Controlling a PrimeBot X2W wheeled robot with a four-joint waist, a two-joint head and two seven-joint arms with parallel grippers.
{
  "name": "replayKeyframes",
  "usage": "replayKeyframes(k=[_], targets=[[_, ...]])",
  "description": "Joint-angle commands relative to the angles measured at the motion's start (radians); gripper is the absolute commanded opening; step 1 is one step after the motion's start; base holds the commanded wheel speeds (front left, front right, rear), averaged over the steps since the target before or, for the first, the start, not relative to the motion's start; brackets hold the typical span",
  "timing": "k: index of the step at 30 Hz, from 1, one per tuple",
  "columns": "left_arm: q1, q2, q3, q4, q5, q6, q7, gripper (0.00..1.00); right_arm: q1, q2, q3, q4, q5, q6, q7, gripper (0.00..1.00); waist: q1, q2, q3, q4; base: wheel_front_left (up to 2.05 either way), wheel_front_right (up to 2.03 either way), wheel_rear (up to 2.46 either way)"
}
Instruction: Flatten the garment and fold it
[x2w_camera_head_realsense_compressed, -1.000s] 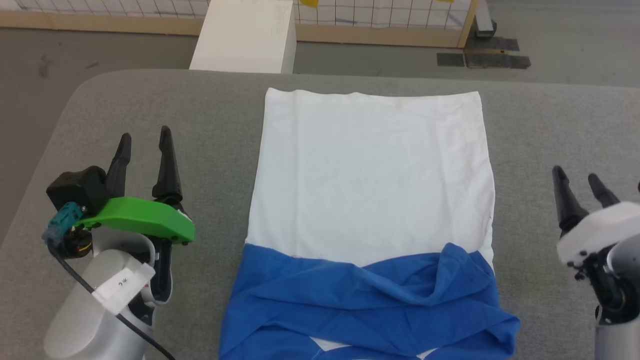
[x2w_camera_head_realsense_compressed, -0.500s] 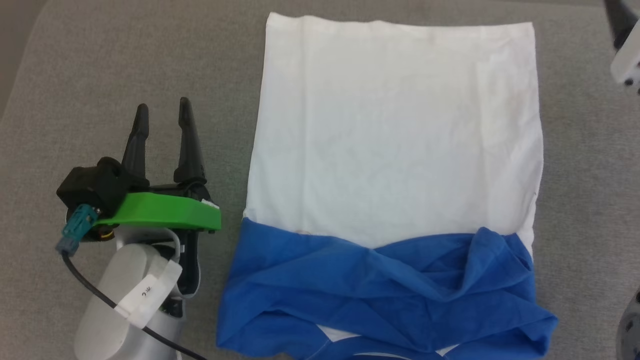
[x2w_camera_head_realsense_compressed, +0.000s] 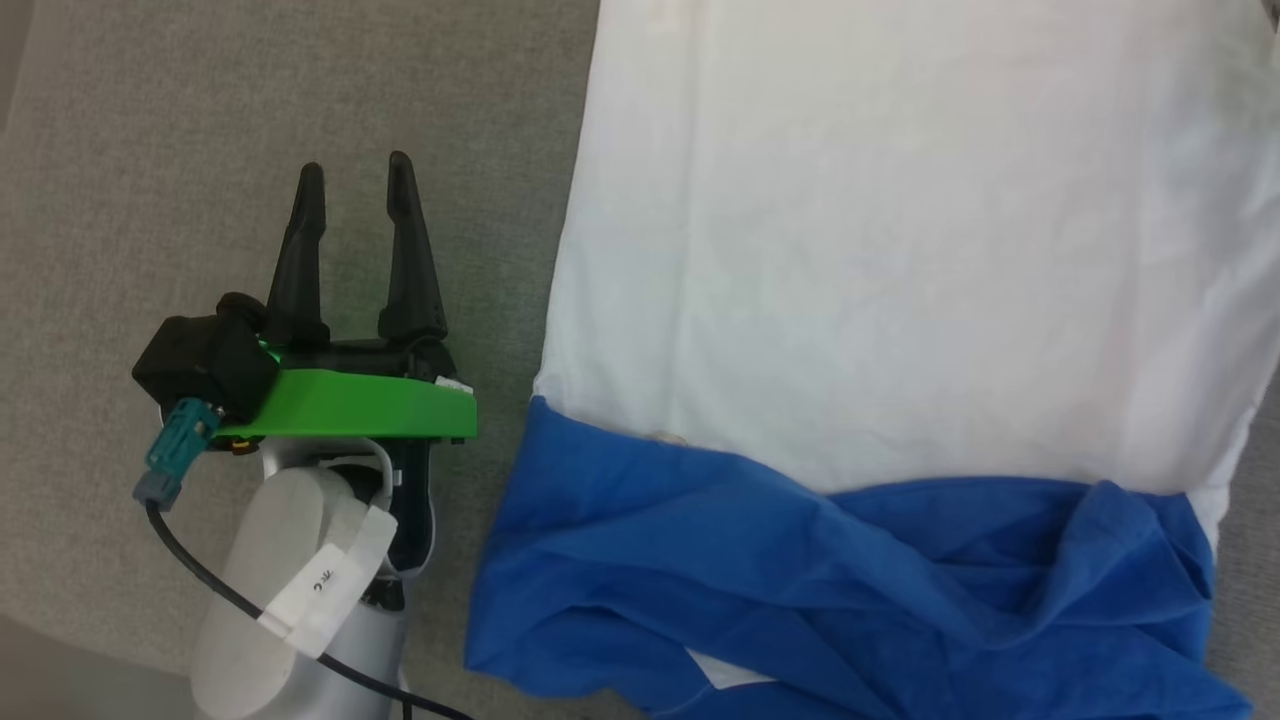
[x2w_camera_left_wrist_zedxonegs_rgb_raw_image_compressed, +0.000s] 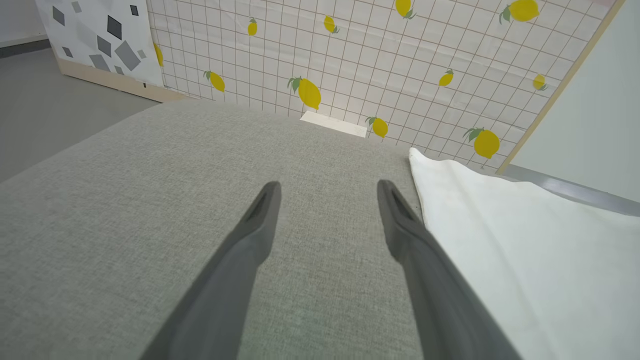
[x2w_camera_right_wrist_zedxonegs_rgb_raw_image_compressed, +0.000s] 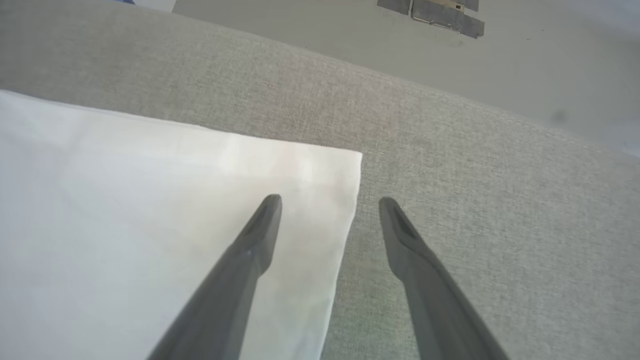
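The garment (x2w_camera_head_realsense_compressed: 880, 260) lies spread on the grey padded table (x2w_camera_head_realsense_compressed: 150, 200), its white body flat and its blue sleeves (x2w_camera_head_realsense_compressed: 800, 590) rumpled across the near end. My left gripper (x2w_camera_head_realsense_compressed: 356, 172) hovers open over bare table just left of the garment's left edge, holding nothing. The left wrist view has the open left gripper (x2w_camera_left_wrist_zedxonegs_rgb_raw_image_compressed: 327, 186) beside the white cloth (x2w_camera_left_wrist_zedxonegs_rgb_raw_image_compressed: 525, 250). In the right wrist view my right gripper (x2w_camera_right_wrist_zedxonegs_rgb_raw_image_compressed: 329, 201) is open above the far right corner of the white body (x2w_camera_right_wrist_zedxonegs_rgb_raw_image_compressed: 150, 200), one finger over cloth, the other over table.
A lemon-patterned grid screen (x2w_camera_left_wrist_zedxonegs_rgb_raw_image_compressed: 375, 60) stands beyond the table's far edge. Grey floor (x2w_camera_right_wrist_zedxonegs_rgb_raw_image_compressed: 525, 55) with dark metal plates (x2w_camera_right_wrist_zedxonegs_rgb_raw_image_compressed: 432, 12) lies past the table's far edge. The table's rounded left edge (x2w_camera_head_realsense_compressed: 20, 120) is close to my left arm.
The head camera has tilted down and closer, so the garment's far edge and the right gripper have left the head picture. Both grippers stay open.
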Motion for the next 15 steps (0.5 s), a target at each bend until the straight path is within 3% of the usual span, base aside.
replayKeyframes(k=[1,9,10,12,15], targets=[[-0.014,-0.008,0.007,-0.003,0.022,-0.01,-0.005,1.0,-0.015,-0.012,0.014,0.009,0.001,-0.002,0.016,1.0,-0.0002,0.0,0.04,0.039,0.0,0.0,0.0],[-0.016,-0.035,0.031,0.012,0.049,-0.045,-0.005,1.0,0.015,-0.032,0.036,0.021,0.017,-0.002,0.149,1.0,-0.0002,0.0,0.046,0.031,0.0,0.0,0.0],[-0.016,-0.037,0.032,0.016,0.05,-0.049,-0.005,1.0,0.018,-0.033,0.036,0.015,0.021,-0.002,0.16,0.41,-0.0002,0.0,0.047,0.029,0.0,0.0,0.0],[-0.018,-0.041,0.035,0.022,0.054,-0.054,-0.005,1.0,0.02,-0.037,0.034,0.0,0.026,-0.002,0.168,0.0,-0.0002,0.0,0.047,0.024,0.0,0.0,0.0],[-0.022,-0.042,0.04,0.029,0.054,-0.061,-0.005,1.0,0.017,-0.036,0.028,-0.031,0.036,-0.002,0.146,0.0,-0.0002,0.0,0.045,0.011,0.0,0.0,0.0]])
